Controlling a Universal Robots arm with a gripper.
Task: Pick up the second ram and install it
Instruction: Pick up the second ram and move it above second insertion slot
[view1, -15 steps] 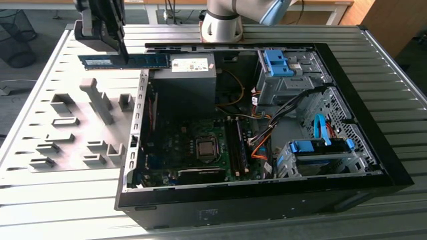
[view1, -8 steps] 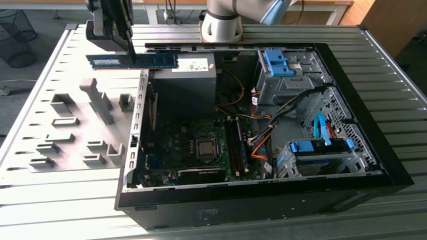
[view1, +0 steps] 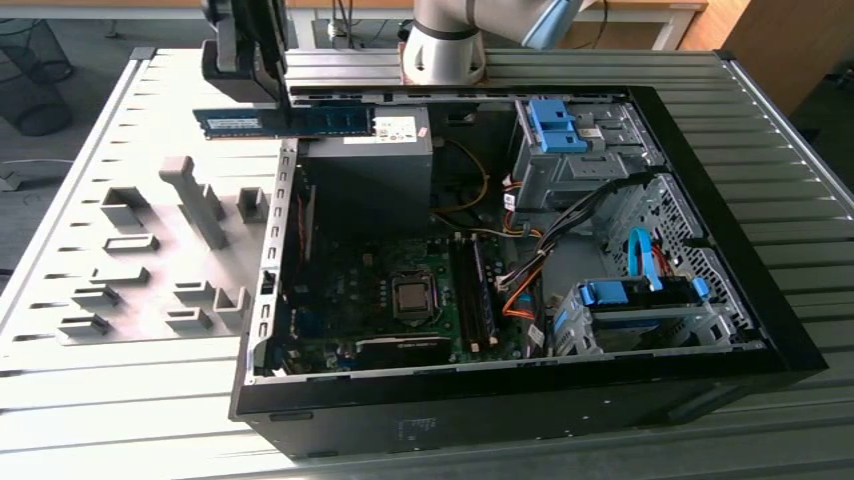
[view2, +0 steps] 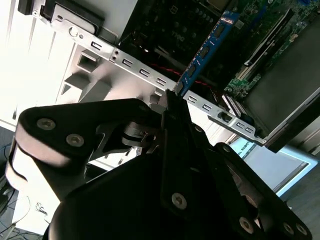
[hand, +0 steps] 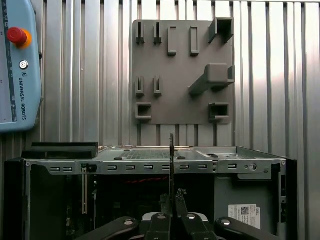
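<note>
The second ram (view1: 283, 122) is a long thin stick with black chips and a white label. It hangs level in the air above the far left corner of the open computer case (view1: 747, 300) in the exterior view. My gripper (view1: 280, 100) is shut on it from above, near its middle. In the second wrist view the ram (view2: 206, 49) reaches away from my gripper (view2: 169, 100) toward the motherboard (view2: 260, 55). In the first wrist view it shows edge-on as a thin dark line (hand: 171, 160) rising from my gripper (hand: 172, 210). The dark memory slots (view1: 475, 290) lie on the motherboard (view1: 360, 290), well below the ram.
A grey fixture plate (view1: 147, 250) with raised blocks lies on the slatted table on the exterior view's left of the case; it also shows in the first wrist view (hand: 182, 70). Inside the case are a power supply (view1: 367, 170), cables and blue drive-bay clips (view1: 554, 125). A teach pendant (hand: 15, 65) rests on the table.
</note>
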